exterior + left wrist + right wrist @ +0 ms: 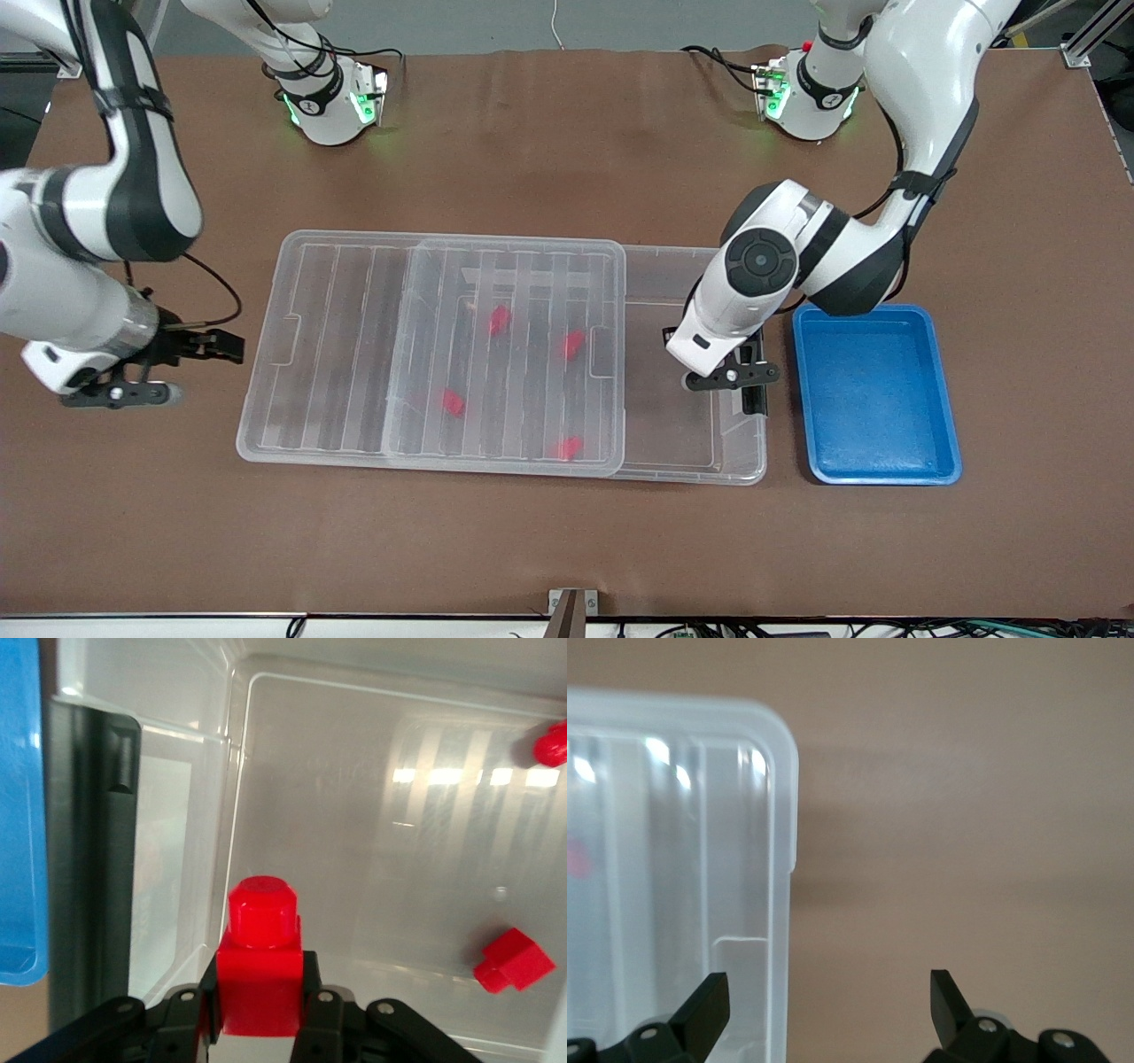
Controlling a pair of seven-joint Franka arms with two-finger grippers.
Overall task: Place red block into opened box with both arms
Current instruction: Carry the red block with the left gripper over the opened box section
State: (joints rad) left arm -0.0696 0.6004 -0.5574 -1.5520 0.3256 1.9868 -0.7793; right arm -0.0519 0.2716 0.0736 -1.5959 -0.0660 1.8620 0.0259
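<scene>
My left gripper (260,992) is shut on the red block (261,966), stub pointing away from the hand. It hangs over the uncovered end of the clear box (744,461), close to the black latch (753,399). In the front view the left hand (726,377) hides the block. The ribbed clear lid (337,354) is slid toward the right arm's end and covers most of the box. My right gripper (199,359) stands open over the table just past the lid's short edge (780,859), holding nothing.
Several other red blocks (500,320) (573,344) (453,402) lie in the box under the lid; two show in the left wrist view (514,961) (551,744). A blue tray (873,394) stands beside the box's latch end.
</scene>
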